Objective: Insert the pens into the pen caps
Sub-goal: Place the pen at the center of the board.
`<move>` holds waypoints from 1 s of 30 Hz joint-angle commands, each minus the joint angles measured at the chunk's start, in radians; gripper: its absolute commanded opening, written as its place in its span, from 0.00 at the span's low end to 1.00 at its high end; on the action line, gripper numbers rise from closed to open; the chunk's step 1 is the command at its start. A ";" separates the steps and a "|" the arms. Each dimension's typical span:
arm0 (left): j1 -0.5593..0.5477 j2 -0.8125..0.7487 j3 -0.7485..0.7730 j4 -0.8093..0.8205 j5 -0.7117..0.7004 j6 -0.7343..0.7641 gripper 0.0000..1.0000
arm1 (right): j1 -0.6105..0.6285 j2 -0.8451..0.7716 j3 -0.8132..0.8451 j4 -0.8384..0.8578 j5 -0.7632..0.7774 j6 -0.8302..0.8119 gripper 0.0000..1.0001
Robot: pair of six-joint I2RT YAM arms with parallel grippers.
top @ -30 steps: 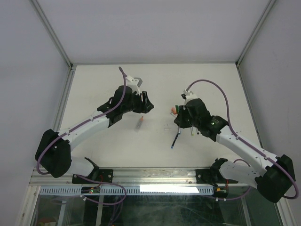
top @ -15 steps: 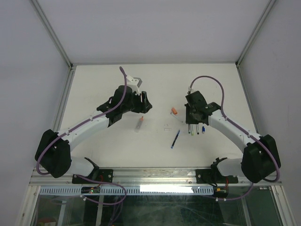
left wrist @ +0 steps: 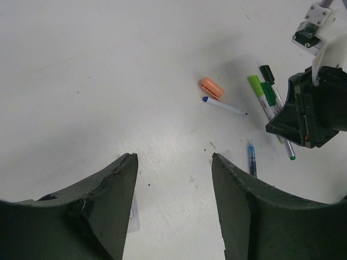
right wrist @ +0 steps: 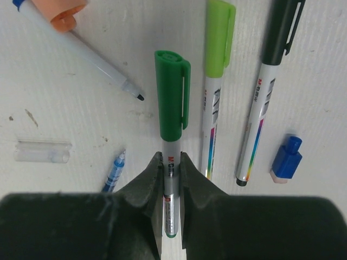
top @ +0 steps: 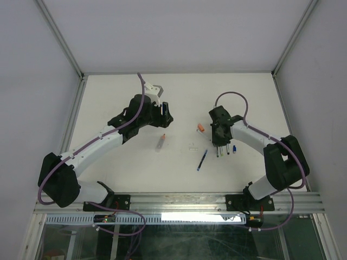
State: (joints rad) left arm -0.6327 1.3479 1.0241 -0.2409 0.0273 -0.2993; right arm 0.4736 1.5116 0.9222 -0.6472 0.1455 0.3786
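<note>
right jaws are pinched shut on the grey barrel of the dark green pen [right wrist: 172,162], which lies flat on the tabletop [top: 179,97] with a dark green cap [right wrist: 172,89] seated on its far end. just beside it on the right lies the light green pen [right wrist: 214,103], capped in light green, and next to that the black pen [right wrist: 265,103] with its black cap on; the three lie side by side, near one another but not touching. a loose blue cap [right wrist: 286,158] sits by the tip end of the black pen.

to the left of the gripped pen, a white pen [right wrist: 87,57] with a blue end lies at a slant, its dark tip bare. the orange cap [right wrist: 59,11] lies right against its blue end. nearer the jaws, a blue ballpoint [right wrist: 114,170] pokes into view beside a clear plastic sleeve [right wrist: 42,152].

left jaws are spread open with nothing between them, hanging over bare tabletop well apart from the cluster. from above, a short pen with an orange end [top: 161,142] lies alone between the two arms, closer to the left arm [top: 108,135].
</note>
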 commanded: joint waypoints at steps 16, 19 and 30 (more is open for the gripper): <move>0.011 -0.028 0.021 0.005 -0.029 0.029 0.58 | -0.012 0.109 0.067 0.043 -0.013 -0.038 0.22; 0.011 -0.025 0.024 0.005 -0.029 0.027 0.58 | -0.012 0.103 0.069 0.036 -0.006 -0.040 0.23; 0.011 -0.021 0.027 0.003 -0.027 0.027 0.58 | -0.009 -0.090 0.089 0.024 -0.039 -0.031 0.24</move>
State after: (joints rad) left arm -0.6327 1.3472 1.0241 -0.2672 0.0227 -0.2947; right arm 0.4660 1.5482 0.9554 -0.6334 0.1287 0.3508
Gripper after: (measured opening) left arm 0.578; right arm 0.235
